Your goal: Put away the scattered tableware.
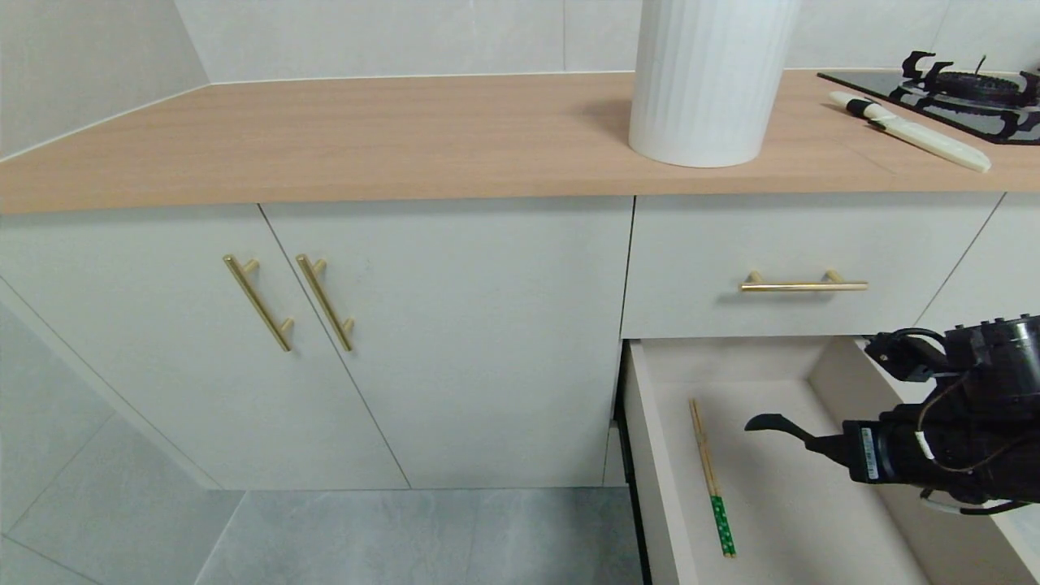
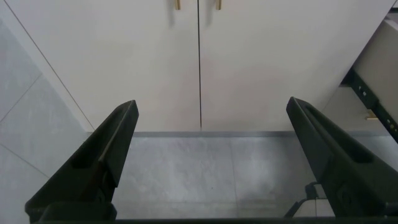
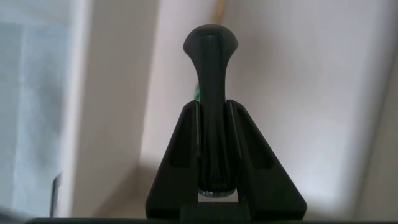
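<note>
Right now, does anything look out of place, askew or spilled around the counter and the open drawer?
Nothing is spilled or broken. One knife lies loose and slanted on the counter beside the stove, not yet put away. The chopsticks lie in the open drawer, and the right gripper holds a black utensil above it.

Chopsticks [image 1: 712, 481] in drawer [image 1: 650, 455], likely spoon [image 1: 776, 424] above

On the counter [image 1: 325, 138], a knife [image 1: 910, 134] lies at three o'clock from the vase [image 1: 703, 81], before the stove [image 1: 971, 85]. Below, in the open drawer [image 1: 650, 455], chopsticks [image 1: 711, 487] lie at nine o'clock from the utensil [image 1: 772, 422] held in the right gripper [image 1: 821, 443].
</note>
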Available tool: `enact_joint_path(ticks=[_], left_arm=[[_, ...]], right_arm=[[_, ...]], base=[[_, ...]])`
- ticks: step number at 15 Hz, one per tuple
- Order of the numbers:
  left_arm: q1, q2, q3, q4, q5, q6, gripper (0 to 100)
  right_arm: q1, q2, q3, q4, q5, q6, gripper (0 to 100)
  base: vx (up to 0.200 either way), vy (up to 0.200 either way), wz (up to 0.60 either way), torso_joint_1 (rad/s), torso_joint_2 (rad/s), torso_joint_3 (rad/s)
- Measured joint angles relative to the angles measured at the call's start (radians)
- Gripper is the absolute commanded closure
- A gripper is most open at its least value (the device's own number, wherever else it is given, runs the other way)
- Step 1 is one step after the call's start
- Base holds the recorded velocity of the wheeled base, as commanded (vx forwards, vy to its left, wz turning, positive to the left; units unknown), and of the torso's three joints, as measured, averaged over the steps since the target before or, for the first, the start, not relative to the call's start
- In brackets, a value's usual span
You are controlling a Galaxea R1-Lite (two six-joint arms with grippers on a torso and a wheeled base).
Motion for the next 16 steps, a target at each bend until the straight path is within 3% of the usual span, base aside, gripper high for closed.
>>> enact_joint_path(ticks=[6,16], left_arm=[[0.000,0.000,0.000,0.000,0.000,0.000,0],[0.000,0.000,0.000,0.000,0.000,0.000,0]], right_arm=[[0.000,0.239,0.068,-0.347,-0.064,0.027,100],[0.001,0.423,0.098,-0.470,-0.140,0.025,100]], base=[[0.000,0.000,0.00,0.000,0.00,0.000],[0.000,0.000,0.00,0.000,0.00,0.000]])
